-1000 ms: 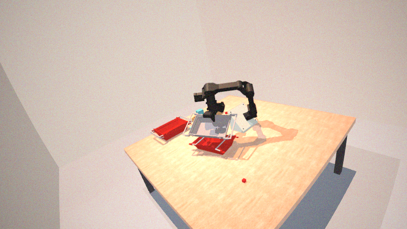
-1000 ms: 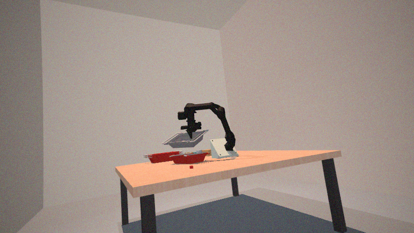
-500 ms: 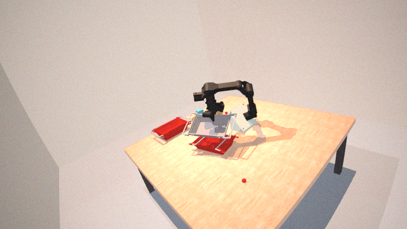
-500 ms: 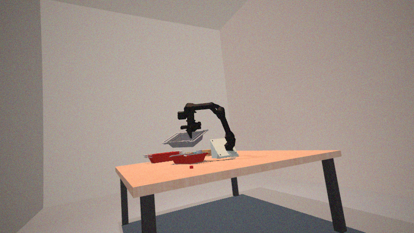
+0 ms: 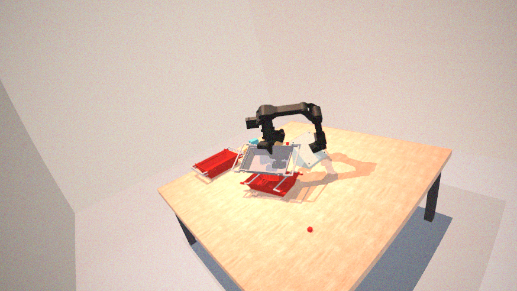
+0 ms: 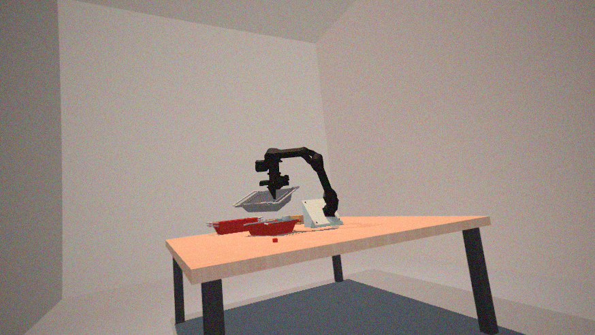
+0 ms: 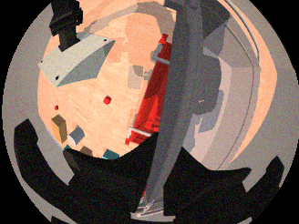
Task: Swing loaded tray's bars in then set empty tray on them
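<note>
Near the middle of the top view, my gripper (image 5: 270,151) (image 6: 274,197) (image 7: 160,137) pointed down, clenched on one side of the gray tray (image 5: 253,164) (image 6: 266,206) (image 7: 175,105). That tray hung directly at my fingertips, tilted in the exterior view, its right end higher. Below it, apart, sat a red tray (image 5: 286,188) (image 6: 272,228) (image 7: 155,97) on the table (image 5: 361,202) (image 6: 374,233) (image 7: 91,118). Farther away, at left, lay a second red tray (image 5: 216,163) (image 6: 235,225).

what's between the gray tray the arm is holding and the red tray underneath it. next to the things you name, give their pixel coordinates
Only open air: the exterior view shows a bare gap between the gray tray (image 5: 269,174) (image 6: 266,206) (image 7: 180,100) and the red tray (image 5: 286,187) (image 6: 272,228) (image 7: 152,97).
</note>
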Controlling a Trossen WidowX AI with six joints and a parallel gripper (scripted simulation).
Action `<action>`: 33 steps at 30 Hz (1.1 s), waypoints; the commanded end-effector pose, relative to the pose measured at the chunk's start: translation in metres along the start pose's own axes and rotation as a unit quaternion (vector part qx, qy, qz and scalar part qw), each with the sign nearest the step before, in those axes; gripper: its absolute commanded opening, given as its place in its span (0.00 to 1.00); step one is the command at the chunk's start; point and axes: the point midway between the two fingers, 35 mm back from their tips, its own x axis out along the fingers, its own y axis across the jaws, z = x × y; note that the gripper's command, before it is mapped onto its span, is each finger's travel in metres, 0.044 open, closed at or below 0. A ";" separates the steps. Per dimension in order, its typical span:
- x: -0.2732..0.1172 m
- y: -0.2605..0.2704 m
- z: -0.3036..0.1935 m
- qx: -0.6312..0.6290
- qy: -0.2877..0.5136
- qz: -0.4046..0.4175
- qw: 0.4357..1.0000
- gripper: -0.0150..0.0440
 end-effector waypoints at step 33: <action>0.012 0.002 -0.023 0.025 -0.002 -0.003 1.000 0.25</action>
